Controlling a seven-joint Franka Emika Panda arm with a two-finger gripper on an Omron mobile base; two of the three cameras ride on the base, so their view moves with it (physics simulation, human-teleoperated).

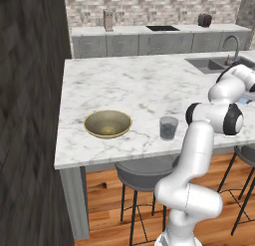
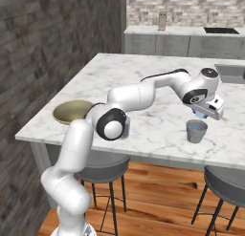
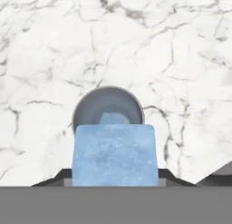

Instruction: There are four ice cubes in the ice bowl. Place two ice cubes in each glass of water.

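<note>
In the left base view, the ice bowl (image 1: 107,123) sits at lower left on the bench (image 1: 129,85), looking emptied, with one glass of water (image 1: 168,127) just right of it.

In the right base view, the pincer (image 2: 202,114) hangs above the other glass (image 2: 196,131) at centre right, presumably to drop straight in.

In the hand view, an ice cube (image 3: 115,155) is clamped at bottom centre; that glass seems to hold one cube already.

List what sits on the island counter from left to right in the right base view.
ice bowl → the tool holding an ice cube, directly above the glass of water. A second glass lies behind the arm's elbow, so its place in the order is unclear.
</note>
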